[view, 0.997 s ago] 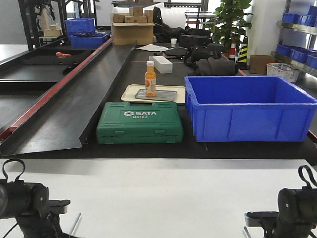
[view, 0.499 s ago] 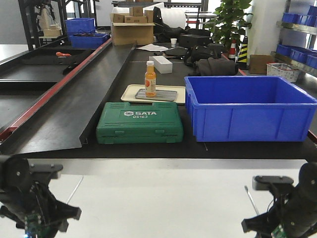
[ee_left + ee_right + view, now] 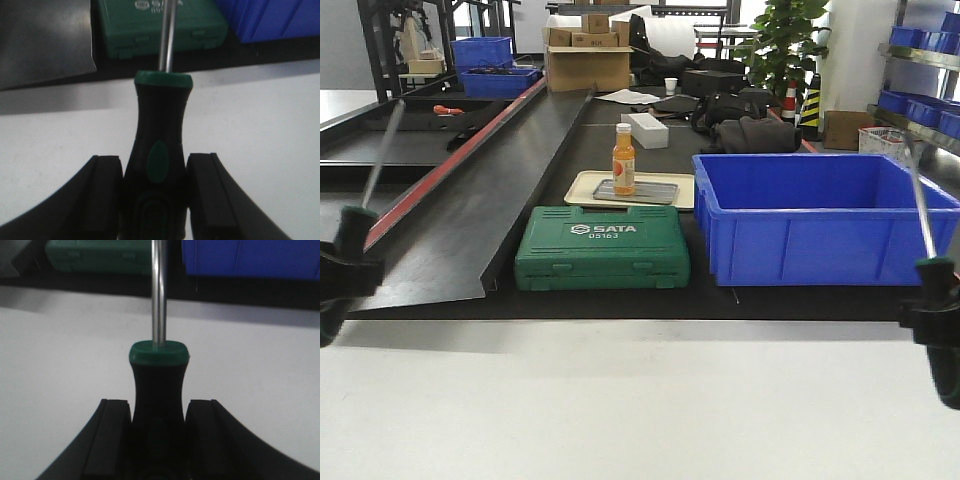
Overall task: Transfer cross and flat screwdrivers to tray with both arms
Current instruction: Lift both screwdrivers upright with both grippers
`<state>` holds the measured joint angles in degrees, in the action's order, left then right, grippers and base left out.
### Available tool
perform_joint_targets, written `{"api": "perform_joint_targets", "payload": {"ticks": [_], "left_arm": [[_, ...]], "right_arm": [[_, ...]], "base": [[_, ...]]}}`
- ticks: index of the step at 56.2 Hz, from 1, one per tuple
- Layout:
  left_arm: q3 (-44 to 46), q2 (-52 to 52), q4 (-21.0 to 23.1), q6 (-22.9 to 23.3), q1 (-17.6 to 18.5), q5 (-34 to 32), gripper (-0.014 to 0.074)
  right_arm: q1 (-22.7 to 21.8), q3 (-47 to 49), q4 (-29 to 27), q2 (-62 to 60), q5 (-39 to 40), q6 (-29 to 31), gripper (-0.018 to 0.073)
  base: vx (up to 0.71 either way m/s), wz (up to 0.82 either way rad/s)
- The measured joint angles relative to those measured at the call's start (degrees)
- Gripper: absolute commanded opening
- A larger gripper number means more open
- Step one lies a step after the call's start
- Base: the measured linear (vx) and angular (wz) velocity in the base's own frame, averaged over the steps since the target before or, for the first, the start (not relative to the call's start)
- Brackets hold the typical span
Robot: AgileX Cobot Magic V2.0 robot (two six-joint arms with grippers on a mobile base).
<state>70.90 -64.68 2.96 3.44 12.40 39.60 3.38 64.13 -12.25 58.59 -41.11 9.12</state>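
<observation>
My left gripper (image 3: 154,165) is shut on the black-and-green handle of a screwdriver (image 3: 161,115), whose steel shaft points ahead toward the green case. My right gripper (image 3: 157,402) is shut on a second, similar screwdriver (image 3: 157,375). In the front view both grippers are raised at the frame edges, the left gripper (image 3: 338,285) and the right gripper (image 3: 935,320), with the shafts (image 3: 380,150) (image 3: 920,200) slanting up. I cannot tell which tip is cross and which is flat. The grey metal tray (image 3: 655,192) lies on a cream tray, with an orange bottle (image 3: 623,158) standing on it.
A green SATA tool case (image 3: 602,247) sits in front of the cream tray (image 3: 582,186). A large blue bin (image 3: 820,215) stands to the right. A black sloped ramp (image 3: 470,200) runs along the left. The white tabletop (image 3: 640,400) lies below both grippers.
Both arms have lifted from the white tabletop, each carrying a screwdriver. The shafts that lay low near the table now slant upward at the frame edges.
</observation>
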Motion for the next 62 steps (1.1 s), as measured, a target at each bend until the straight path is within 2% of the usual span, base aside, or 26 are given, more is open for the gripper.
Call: {"api": "perform_joint_targets", "payload": {"ticks": [22,62], "left_arm": [[0.0,12.2,-0.1,-0.1,0.0,0.5,-0.0003],[0.0,12.9,-0.1,-0.1,0.0,1.6,-0.0003]], "right_arm": [[0.0,0.0,-0.1,-15.0,-0.8,0.2,-0.0008],[0.0,0.0,-0.2,-17.3,-5.3,0.2,-0.0008]], "base": [[0.00,0.00],[0.00,0.00]]}}
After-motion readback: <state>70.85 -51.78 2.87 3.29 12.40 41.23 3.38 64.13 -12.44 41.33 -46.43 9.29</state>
